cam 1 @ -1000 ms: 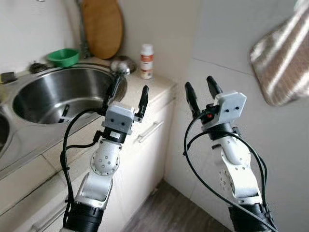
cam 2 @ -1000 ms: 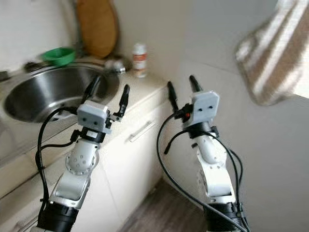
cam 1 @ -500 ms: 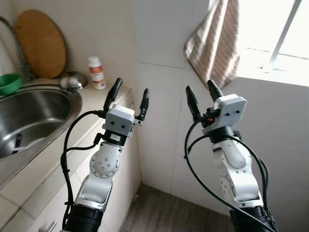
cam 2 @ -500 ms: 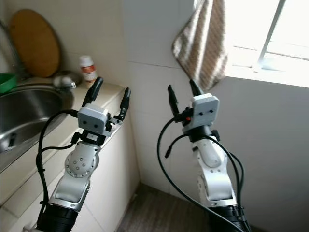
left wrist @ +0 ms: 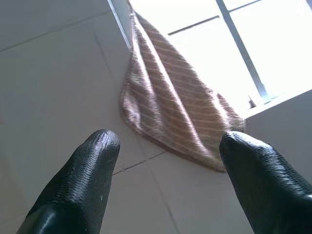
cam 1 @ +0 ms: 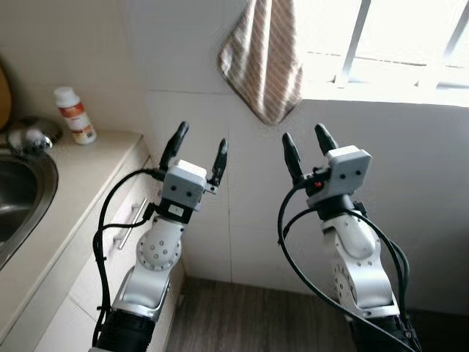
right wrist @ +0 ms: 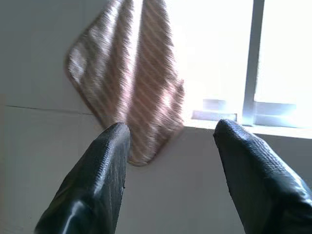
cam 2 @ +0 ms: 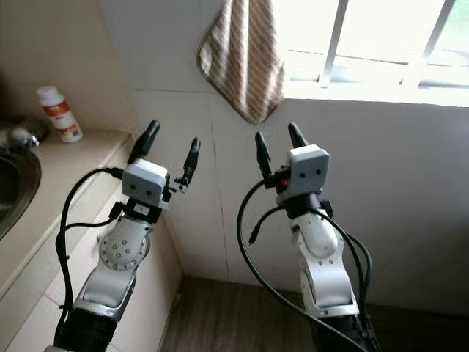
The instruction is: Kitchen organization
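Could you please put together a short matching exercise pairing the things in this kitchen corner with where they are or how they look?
Things:
1. striped towel
2. white bottle
3. left gripper
4. window

Descriptions:
A. stands on the countertop near the wall
B. hangs against the tiled wall beside the window
C. bright, with pale bars
D. raised, fingers apart, holding nothing

Pairs: 1-B, 2-A, 3-D, 4-C

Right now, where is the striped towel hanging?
The striped towel hangs on the tiled wall beside the window, above and between both raised arms.
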`<state>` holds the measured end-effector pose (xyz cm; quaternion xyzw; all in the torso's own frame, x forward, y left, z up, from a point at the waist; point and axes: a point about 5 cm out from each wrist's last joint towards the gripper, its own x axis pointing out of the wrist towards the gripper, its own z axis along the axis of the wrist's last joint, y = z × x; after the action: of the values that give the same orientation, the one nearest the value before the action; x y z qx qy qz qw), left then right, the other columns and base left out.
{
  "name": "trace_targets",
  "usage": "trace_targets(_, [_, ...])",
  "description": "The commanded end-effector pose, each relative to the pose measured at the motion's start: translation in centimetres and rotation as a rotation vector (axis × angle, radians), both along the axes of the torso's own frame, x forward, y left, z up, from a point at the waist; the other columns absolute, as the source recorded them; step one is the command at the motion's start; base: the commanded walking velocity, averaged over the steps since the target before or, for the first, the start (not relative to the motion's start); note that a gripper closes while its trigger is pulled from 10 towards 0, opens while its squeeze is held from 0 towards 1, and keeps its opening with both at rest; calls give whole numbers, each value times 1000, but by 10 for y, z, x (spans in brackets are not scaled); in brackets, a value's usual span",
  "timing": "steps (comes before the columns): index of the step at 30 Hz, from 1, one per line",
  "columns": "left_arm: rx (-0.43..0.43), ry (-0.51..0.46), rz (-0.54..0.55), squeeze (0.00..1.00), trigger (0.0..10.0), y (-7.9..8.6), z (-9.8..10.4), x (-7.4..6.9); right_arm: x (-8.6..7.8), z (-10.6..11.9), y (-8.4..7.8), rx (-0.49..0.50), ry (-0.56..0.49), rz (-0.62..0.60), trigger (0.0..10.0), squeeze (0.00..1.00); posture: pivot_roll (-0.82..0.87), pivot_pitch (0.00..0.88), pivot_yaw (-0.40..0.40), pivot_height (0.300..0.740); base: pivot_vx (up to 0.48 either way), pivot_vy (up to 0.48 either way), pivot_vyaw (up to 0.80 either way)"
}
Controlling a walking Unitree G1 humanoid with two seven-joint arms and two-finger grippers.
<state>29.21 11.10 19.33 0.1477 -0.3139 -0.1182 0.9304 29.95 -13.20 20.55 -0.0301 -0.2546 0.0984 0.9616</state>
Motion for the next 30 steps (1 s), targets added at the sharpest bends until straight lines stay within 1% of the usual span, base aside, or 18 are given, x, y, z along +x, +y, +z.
trace_targets(1, [14,24,-12,0,10000,-2,-5,0,2,-7,-7,-3,43,-52,10000,0,42,0,40,740,0,-480,-800])
trace_targets(3, [-13,28,-22,0,10000,-2,-6,-1,3,-11,-10,-1,61,-79,10000,0,42,0,40,740,0,0,-800])
trace_targets(4, [-13,28,-22,0,10000,-2,-6,-1,3,-11,-10,-1,61,-79,10000,0,42,0,40,740,0,0,-800])
trace_targets(6, [5,51,-13,0,10000,-1,-9,1,4,-13,-14,3,78,-105,10000,0,44,0,40,740,0,0,-800])
trace_targets(10, [7,53,-18,0,10000,-2,-10,0,4,-15,-15,2,86,-120,10000,0,42,0,40,740,0,0,-800])
trace_targets(14, [17,64,-29,0,10000,-4,-13,-1,6,-19,-22,2,111,-172,10000,0,40,0,39,740,0,0,-800])
trace_targets(19, [30,76,-30,0,10000,-5,-16,-1,6,-20,-26,9,122,-202,10000,0,40,0,37,740,0,0,-800])
trace_targets(25, [69,115,-33,0,10000,-5,-25,0,8,-25,-33,8,158,-253,10000,0,41,0,37,740,0,-398,-800])
trace_targets(30, [72,125,-35,0,10000,-5,-29,-1,8,-26,-34,9,166,-264,10000,0,41,0,37,740,0,-480,-800])
